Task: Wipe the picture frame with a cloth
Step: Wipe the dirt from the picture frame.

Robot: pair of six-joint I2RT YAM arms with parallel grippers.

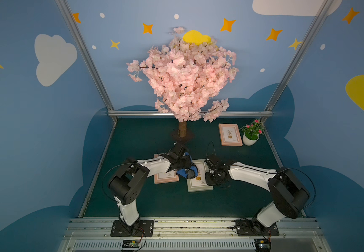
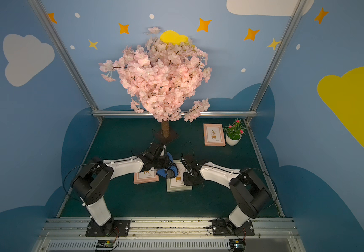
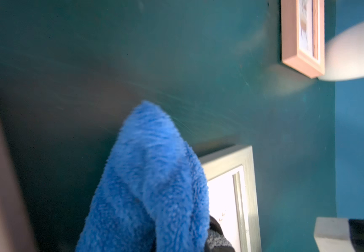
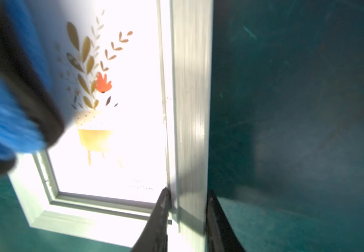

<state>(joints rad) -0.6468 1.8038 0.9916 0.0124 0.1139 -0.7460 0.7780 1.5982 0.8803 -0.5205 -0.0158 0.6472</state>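
Black right gripper (image 4: pixel 187 220) clamped astride one side rail of pale grey-green rectangular wooden picture frame (image 4: pixel 192 98), steadying it; left gripper (image 1: pixel 183 163) clenched on bunched blue plush microfibre cloth (image 3: pixel 150 185) draped over frame's far corner; wiping apparently begun, most glass outstanding.

No legible text, label, brand or number anywhere. Faint caption lines low on print (image 4: pixel 119 152) in grey frame (image 4: pixel 190 109), right wrist view: blurred, unreadable. Prints in pink frames (image 1: pixel 230 134): any lettering too small.
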